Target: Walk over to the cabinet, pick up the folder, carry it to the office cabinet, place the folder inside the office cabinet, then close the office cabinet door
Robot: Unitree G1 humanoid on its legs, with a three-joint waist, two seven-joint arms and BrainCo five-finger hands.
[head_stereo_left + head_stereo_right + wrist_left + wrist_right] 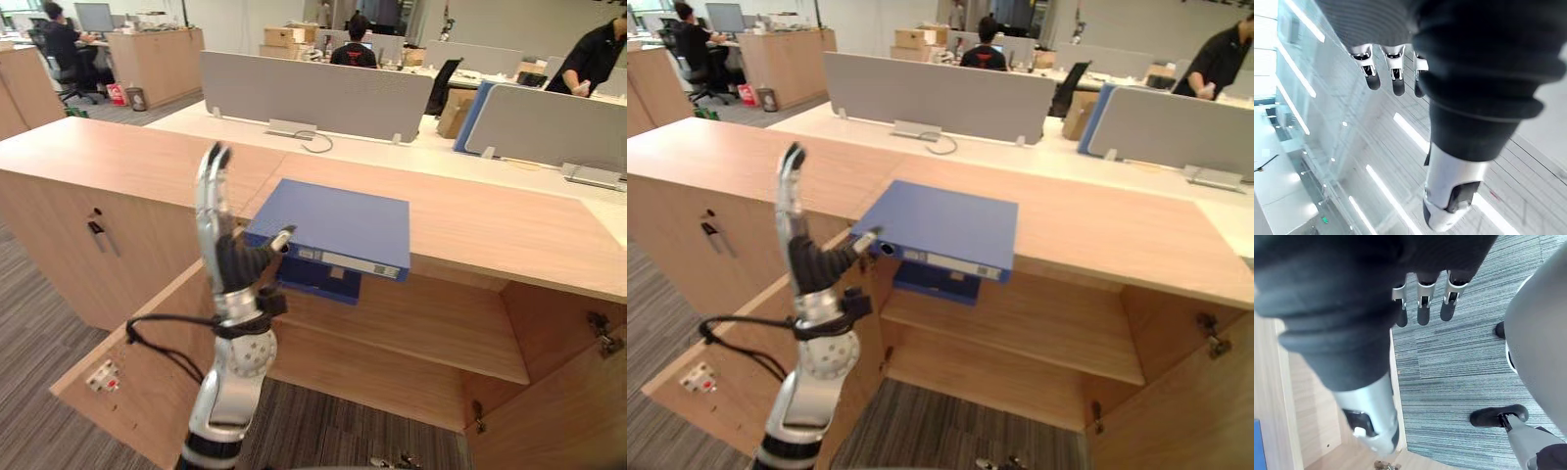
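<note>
— Since the folder [338, 223] lies flat on the counter [118, 157] with its near edge jutting past the rim, is anything holding it?

— No. The left robot hand [238, 264] stands upright just beside the folder's near left corner. Its fingers [1397, 81] are straight and point up, with nothing between them, and its thumb reaches sideways toward that corner. I cannot tell whether the thumb tip touches the corner or stops just short of it.

— Why would the folder sit half off the edge like that?

— My guess is that the overhang leaves room for fingers to get under it, since a flat cover gives nothing to pinch from above. It also puts the folder right over the office cabinet [392, 372] below. Both doors are swung wide, so the wooden shelf [431, 328] is in reach.

— And the raised palm?

— It looks lined up to come in edge-on at the corner, with the thumb on one face and the fingers on the other. That is how I read the pose, not something that can be seen.

— What is the darker blue shape below?

— A dark blue thing [318, 279] sits at the shelf's left end, directly beneath the overhang. I cannot make out what it is. It could crowd that spot, and the free shelf to the right looks the easier landing.

— And the other arm?

— The right robot hand [1423, 308] hangs over the striped carpet [1469, 362], fingers relaxed and apart, carrying nothing. It seems to be kept low and clear of the doors. The folder is not yet inside, and the doors stand open.
</note>
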